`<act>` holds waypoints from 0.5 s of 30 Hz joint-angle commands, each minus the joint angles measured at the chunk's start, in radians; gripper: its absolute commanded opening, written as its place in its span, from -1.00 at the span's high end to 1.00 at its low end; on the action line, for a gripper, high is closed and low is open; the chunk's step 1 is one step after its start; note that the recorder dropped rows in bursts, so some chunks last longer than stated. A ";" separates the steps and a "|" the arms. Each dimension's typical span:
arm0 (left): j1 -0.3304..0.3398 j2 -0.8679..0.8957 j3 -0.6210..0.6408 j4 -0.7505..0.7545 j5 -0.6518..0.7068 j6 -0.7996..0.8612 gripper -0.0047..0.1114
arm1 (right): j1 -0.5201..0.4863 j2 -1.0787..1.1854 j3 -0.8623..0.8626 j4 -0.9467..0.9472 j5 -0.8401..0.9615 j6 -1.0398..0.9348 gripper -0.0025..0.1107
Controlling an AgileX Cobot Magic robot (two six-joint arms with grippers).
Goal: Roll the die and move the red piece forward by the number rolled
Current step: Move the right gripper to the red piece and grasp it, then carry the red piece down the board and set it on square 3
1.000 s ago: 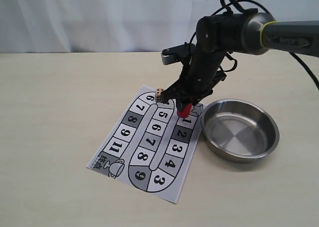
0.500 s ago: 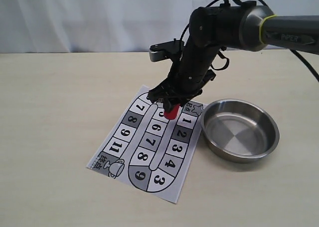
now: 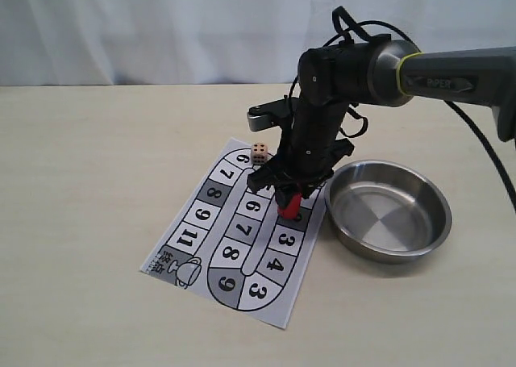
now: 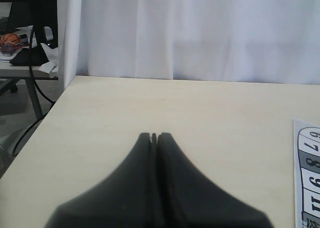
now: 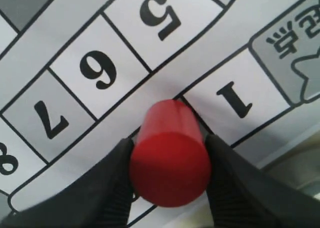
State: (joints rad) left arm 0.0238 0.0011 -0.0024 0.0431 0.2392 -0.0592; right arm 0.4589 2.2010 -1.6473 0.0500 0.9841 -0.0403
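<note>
Grips the red piece [image 5: 169, 160] upright in the right end effector [image 5: 170, 184], fingers [image 5: 116, 188] closed snug against its two sides. Holds it low over the board [image 3: 211, 258], around the squares marked 1 and 2 in the lane nearest the steel bowl [image 3: 439, 222]; possibly touches the paper, though hard to tell from either view. Finds the die [image 3: 260, 152] resting at the board's far edge by the bend's 6, apart from the arm. Presses the left end effector [image 4: 154, 138] fully together on nothing, above bare counter [image 4: 200, 107], well away from the play.
</note>
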 commanded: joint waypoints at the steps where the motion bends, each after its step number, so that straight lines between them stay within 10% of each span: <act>1: 0.000 -0.001 0.002 -0.001 -0.005 -0.005 0.92 | -0.002 -0.009 0.021 -0.039 -0.004 -0.001 0.88; 15: 0.000 -0.001 0.002 -0.001 -0.005 -0.005 0.92 | 0.029 -0.127 0.092 0.036 0.074 -0.020 0.88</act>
State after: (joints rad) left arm 0.0238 0.0011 -0.0024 0.0431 0.2392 -0.0592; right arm 0.4686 2.0874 -1.5816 0.0775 1.0557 -0.0448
